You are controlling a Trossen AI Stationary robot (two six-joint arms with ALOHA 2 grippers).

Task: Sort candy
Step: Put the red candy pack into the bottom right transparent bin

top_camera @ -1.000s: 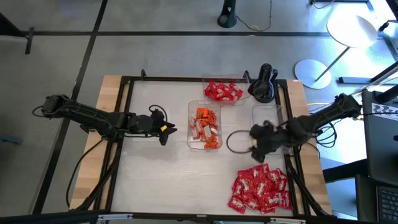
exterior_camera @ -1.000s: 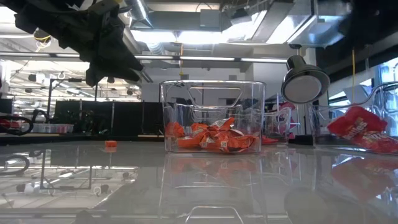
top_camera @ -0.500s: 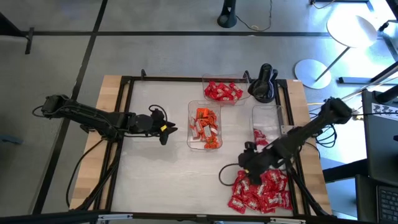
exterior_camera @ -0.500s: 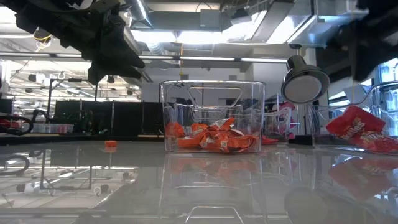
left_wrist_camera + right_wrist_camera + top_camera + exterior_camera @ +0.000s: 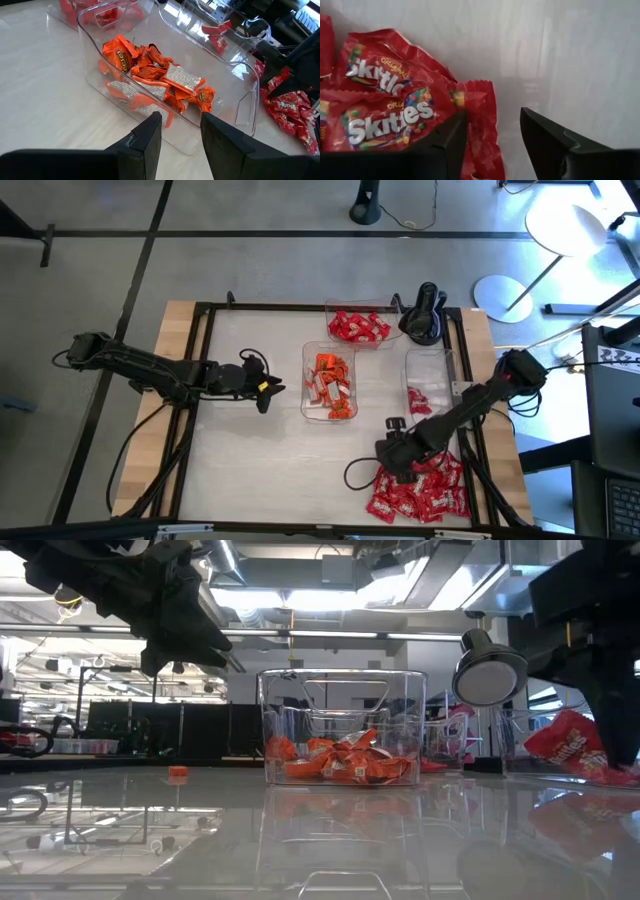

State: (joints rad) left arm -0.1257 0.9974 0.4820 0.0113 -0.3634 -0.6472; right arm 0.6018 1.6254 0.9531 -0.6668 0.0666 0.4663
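Note:
A pile of red candy (image 5: 420,490) lies on the table near its right front corner. My right gripper (image 5: 392,465) points down at the pile's left edge, open. In the right wrist view one red packet (image 5: 480,125) lies between its fingers (image 5: 492,112). A clear middle tray (image 5: 308,385) holds orange candy (image 5: 150,75). A far tray (image 5: 332,308) holds red candy, and a right tray (image 5: 410,360) holds a few red pieces. My left gripper (image 5: 265,390) hovers left of the middle tray, open and holding nothing (image 5: 180,125). My right gripper comes at the red pile's edge (image 5: 470,100) from above with a finger on either side of one packet. Whether the fingers touch the packets, I cannot tell.
A dark stand (image 5: 422,315) sits at the far right by the trays. A black cable loop (image 5: 355,475) hangs beside my right gripper. The black frame rails (image 5: 200,380) run along the table's sides. Bare white tabletop (image 5: 260,460) lies at the near left.
My right gripper has gone from above the right tray toward the table's near edge and down, rolling as it went. It now stands low at the left edge of the red candy pile. The candy has not moved.

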